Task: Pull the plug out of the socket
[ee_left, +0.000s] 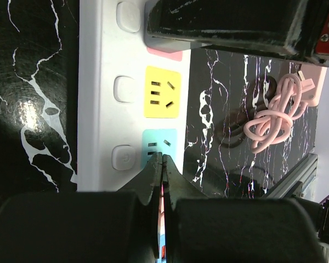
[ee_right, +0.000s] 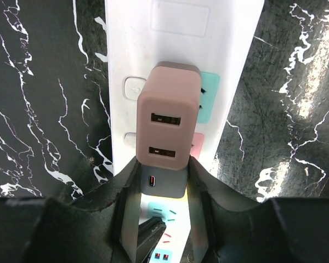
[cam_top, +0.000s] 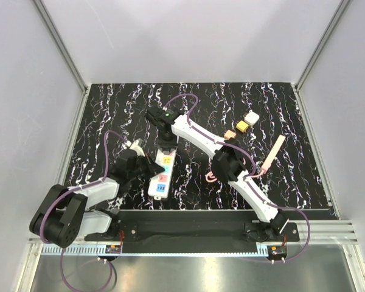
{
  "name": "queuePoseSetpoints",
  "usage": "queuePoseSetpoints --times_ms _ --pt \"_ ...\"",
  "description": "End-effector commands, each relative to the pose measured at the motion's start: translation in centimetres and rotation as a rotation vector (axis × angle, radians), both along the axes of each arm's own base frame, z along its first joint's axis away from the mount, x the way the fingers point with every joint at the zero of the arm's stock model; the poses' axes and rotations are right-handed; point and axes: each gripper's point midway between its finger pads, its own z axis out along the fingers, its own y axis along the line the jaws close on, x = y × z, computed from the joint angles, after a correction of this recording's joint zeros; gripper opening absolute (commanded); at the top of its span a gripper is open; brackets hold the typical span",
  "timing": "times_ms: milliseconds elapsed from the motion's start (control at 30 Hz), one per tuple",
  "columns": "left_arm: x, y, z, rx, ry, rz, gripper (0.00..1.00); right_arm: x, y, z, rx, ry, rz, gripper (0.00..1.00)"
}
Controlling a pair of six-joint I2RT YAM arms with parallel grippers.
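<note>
With the right pincer (ee_right: 163,167) clamped on the plug (ee_right: 169,109), I'd pull straight up while the closed left pincer (ee_left: 162,164) holds the socket (ee_left: 98,109) down.

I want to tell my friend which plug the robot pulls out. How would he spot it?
Find the black marbled table, then the long white power strip in its middle. One dusty-pink block with two slots stands in the strip, between the fingers of the right gripper; the other little blocks lie loose on the table.
</note>
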Motion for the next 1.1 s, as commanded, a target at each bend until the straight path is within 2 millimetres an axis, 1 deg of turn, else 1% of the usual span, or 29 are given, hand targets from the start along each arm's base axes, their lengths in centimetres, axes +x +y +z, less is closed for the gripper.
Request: queuePoseSetpoints --times_ms 0,67,167,267,300,367,400,500,567,767,900,967,1000,1067 --pt "-4.6 2.5 -5.9 0.165 0.231 -0.01 0.0 1.7 1.8 4.6 0.087 -0.129 0.004 0.0" --pt "-4.6 2.4 -5.9 0.167 0.231 -0.016 0.0 2.0 2.3 4.1 0.094 -0.135 0.009 0.0" --pt "-4.8 2.3 -6.2 0.169 0.244 -0.021 0.0 2.5 2.5 3.8 0.095 -0.142 -0.001 0.0" --pt "-4.9 2.2 -6.2 0.168 0.244 -0.026 0.0 2.4 2.5 4.6 0.106 -0.152 -0.002 0.0" --pt "-5.0 2.3 -6.3 0.17 0.246 -0.027 0.0 2.5 2.4 5.3 0.109 -0.165 -0.004 0.0" --pt "-5.0 2.3 -6.3 0.171 0.246 -0.024 0.0 2.7 2.2 6.2 0.11 -0.184 -0.004 0.0" --pt "-5.1 2.3 -6.4 0.173 0.25 -0.025 0.0 2.7 2.2 7.1 0.124 -0.197 -0.003 0.0" --pt "-4.9 2.2 -6.4 0.175 0.25 -0.026 0.0 2.4 2.3 8.7 0.152 -0.207 0.002 0.0" --pt "-4.8 2.2 -6.4 0.174 0.251 -0.025 0.0 2.1 2.3 9.1 0.153 -0.21 0.01 0.0" --pt "-4.6 2.0 -6.0 0.165 0.244 -0.026 0.0 1.5 2.1 9.4 0.141 -0.206 0.025 0.0" --pt "-4.7 2.2 -6.0 0.171 0.246 -0.024 0.0 1.3 2.0 10.9 0.139 -0.248 0.032 0.0" --pt "-4.7 2.2 -6.0 0.169 0.243 -0.024 0.0 1.5 1.6 11.2 0.105 -0.282 0.034 0.0" --pt "-4.8 2.2 -6.0 0.168 0.246 -0.022 0.0 0.9 1.6 11.0 0.083 -0.286 0.049 0.0" --pt "-4.7 2.1 -5.8 0.164 0.242 -0.021 0.0 0.5 1.4 11.0 0.061 -0.295 0.057 0.0"
